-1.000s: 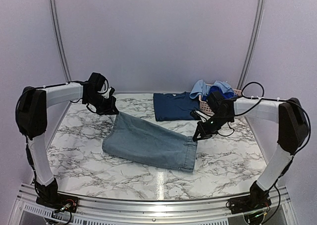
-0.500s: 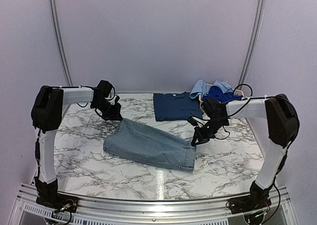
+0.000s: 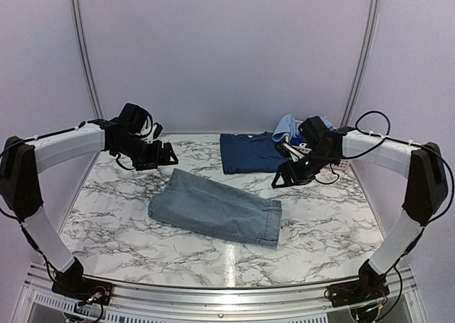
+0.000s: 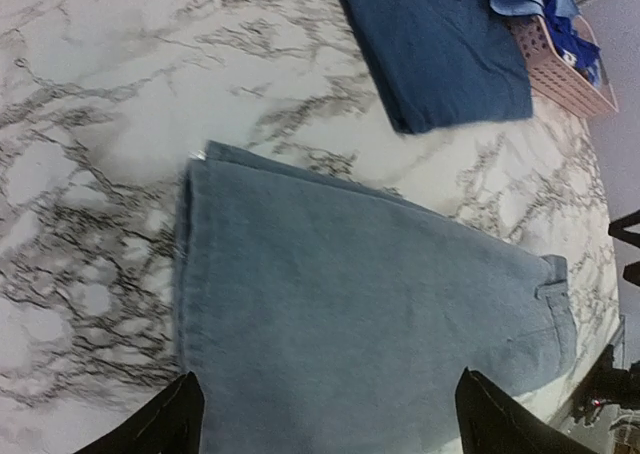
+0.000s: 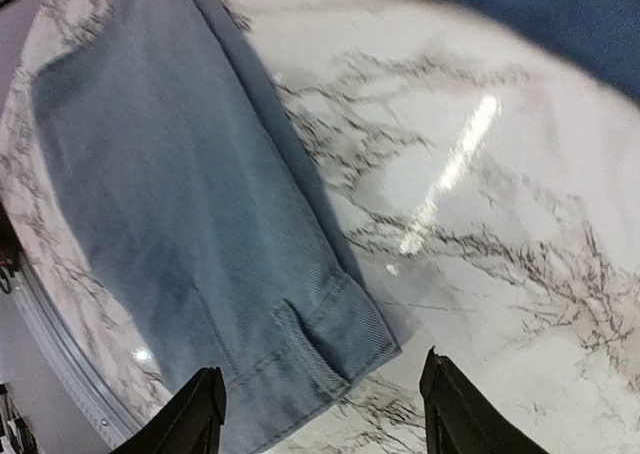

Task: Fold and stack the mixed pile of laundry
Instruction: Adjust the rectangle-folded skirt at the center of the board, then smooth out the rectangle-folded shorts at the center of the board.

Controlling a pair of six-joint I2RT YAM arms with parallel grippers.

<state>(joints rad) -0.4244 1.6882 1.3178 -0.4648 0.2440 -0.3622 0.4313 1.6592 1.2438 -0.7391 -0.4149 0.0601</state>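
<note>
Denim piece (image 3: pixel 213 208) is what you have in front of you: one light-blue garment lying flat in the middle of the marble table (image 3: pixel 106 216). In the top view its long axis runs on a diagonal from far-left to near-right. The end with the belt loop (image 5: pixel 300 339) points near-right, toward the right arm's side, and the plain hemmed end points far-left.

Your left gripper (image 3: pixel 165 154) hangs just beyond the denim's far-left corner, above the table and not touching the cloth. Its two fingers (image 4: pixel 160 429) stand wide apart in the wrist view with nothing between them, the denim lying below. Your right gripper (image 3: pixel 284 181) sits past the far-right corner, between the denim and the navy shirt (image 3: pixel 245 152), and is also clear of the cloth. Its jaws are spread too and hold nothing. Its wrist camera looks down on the belt-loop corner.

Count it up:
- one denim piece
- one navy shirt, folded into a rectangle at the back of the table, near the denim but not touching it
- one pink basket (image 4: pixel 570 79) at the far right, holding two garments you can tell apart, a light-blue one (image 3: pixel 286 126) and a bright-blue one (image 4: pixel 565 29)

You cannot tell whether more lie under those two.
</note>
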